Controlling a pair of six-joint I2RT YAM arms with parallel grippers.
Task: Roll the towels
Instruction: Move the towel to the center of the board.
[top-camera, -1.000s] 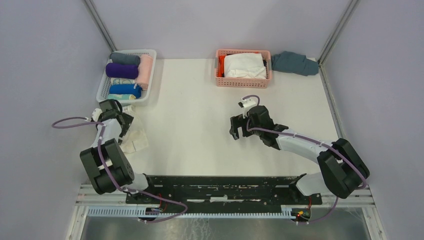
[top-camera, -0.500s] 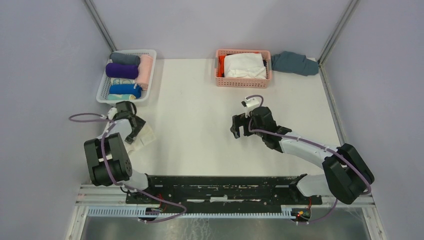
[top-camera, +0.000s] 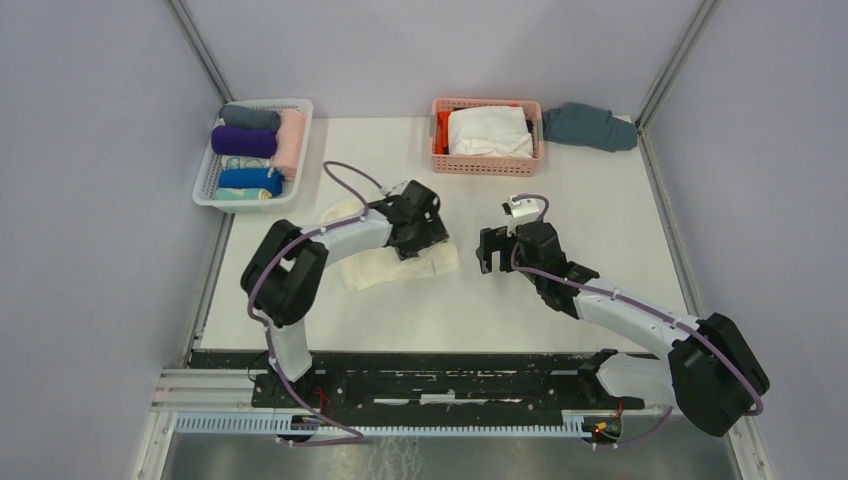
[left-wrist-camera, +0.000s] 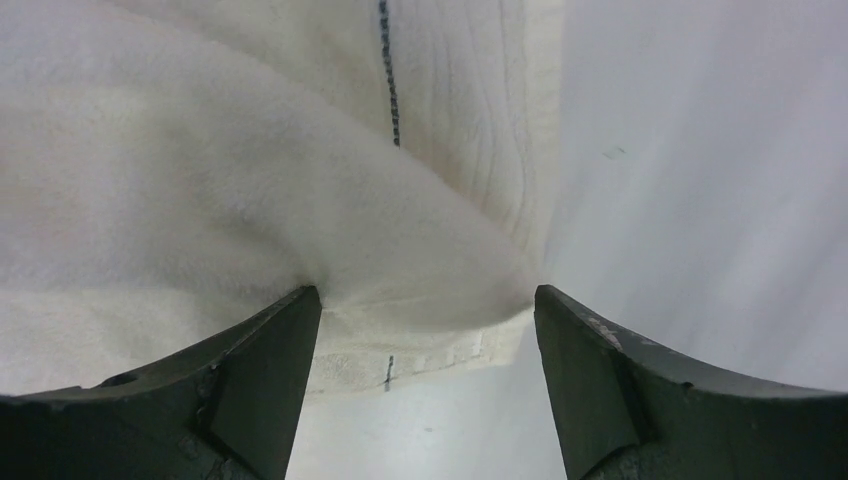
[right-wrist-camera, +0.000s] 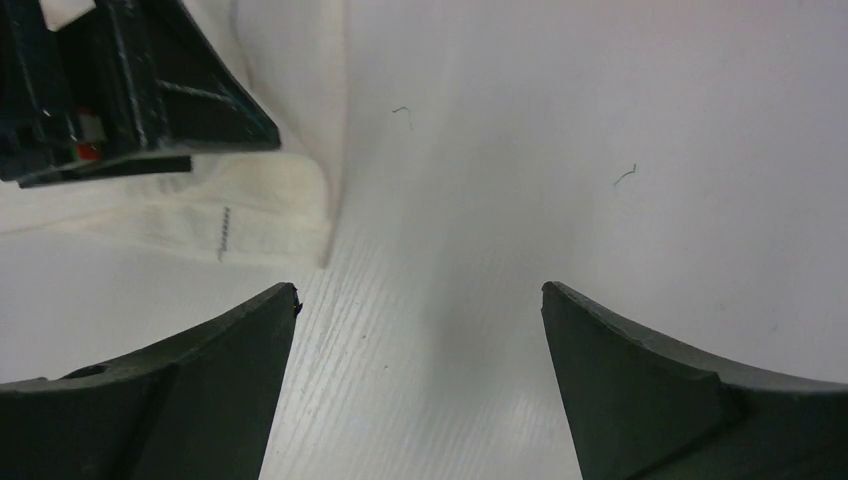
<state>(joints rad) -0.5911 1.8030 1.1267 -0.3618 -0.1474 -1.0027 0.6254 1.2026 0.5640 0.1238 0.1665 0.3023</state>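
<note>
The cream-white towel (top-camera: 375, 268) lies crumpled near the table's middle. My left gripper (top-camera: 428, 240) is over its right end. In the left wrist view a bulging fold of the towel (left-wrist-camera: 250, 200) spans the gap between the wide-set fingertips of that gripper (left-wrist-camera: 425, 295) and touches both. The right gripper (top-camera: 490, 262) hovers just right of the towel, open over bare table, with nothing between its fingers (right-wrist-camera: 420, 290). In the right wrist view the towel's corner (right-wrist-camera: 270, 215) and the left gripper (right-wrist-camera: 130, 90) show at upper left. The purple towel (top-camera: 243, 141) lies rolled in the white basket.
The white basket (top-camera: 205, 190) at the back left holds several rolled towels. A pink basket (top-camera: 487, 165) at the back centre holds a white cloth with orange fabric. A teal-grey cloth (top-camera: 590, 125) lies in the back right corner.
The left arm swung from the table's left edge to the middle, and the cream towel came along with it. Its jaws narrowed a little. The right gripper shifted slightly right.
</note>
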